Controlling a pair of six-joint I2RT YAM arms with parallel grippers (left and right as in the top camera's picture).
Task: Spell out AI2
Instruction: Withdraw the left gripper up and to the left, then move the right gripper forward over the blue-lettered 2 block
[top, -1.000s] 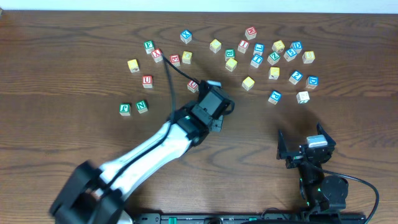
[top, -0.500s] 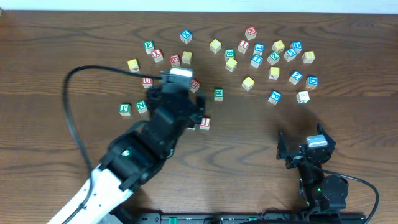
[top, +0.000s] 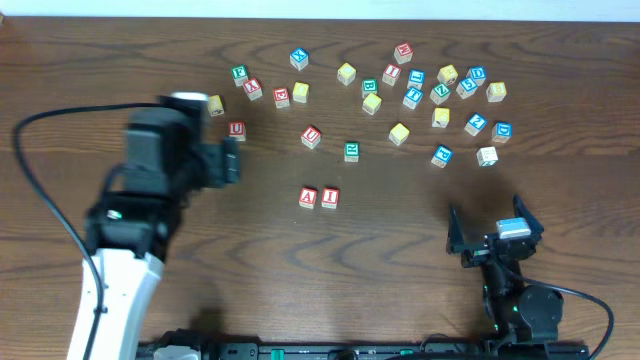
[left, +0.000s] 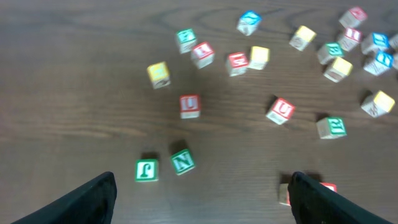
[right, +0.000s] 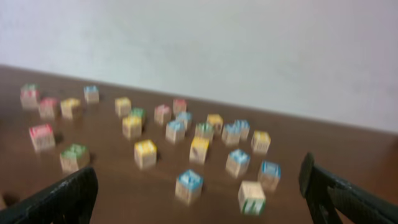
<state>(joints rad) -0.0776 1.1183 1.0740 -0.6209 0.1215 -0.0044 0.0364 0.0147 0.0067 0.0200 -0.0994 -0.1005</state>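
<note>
A red A block (top: 308, 197) and a red I block (top: 330, 197) lie side by side at the table's middle. A blue block that looks like a 2 (top: 475, 124) lies among the scattered blocks at the back right. My left gripper (top: 228, 162) is open and empty, well left of the A and I pair. In the left wrist view its fingers (left: 202, 205) are spread wide, with the red pair's edge (left: 287, 193) beside the right finger. My right gripper (top: 495, 228) is open and empty near the front right, and its wrist view shows the fingers (right: 199, 202) apart.
Several letter blocks lie across the back of the table, such as a red U (top: 311, 136) and a green block (top: 352, 151). Two green blocks, J (left: 147, 169) and N (left: 183, 161), lie just ahead of the left fingers. A pale wall (right: 249, 50) stands behind the table.
My left arm has swung left and back, away from the table's middle. The A and I blocks that it covered now lie uncovered side by side. The right arm has not moved.
</note>
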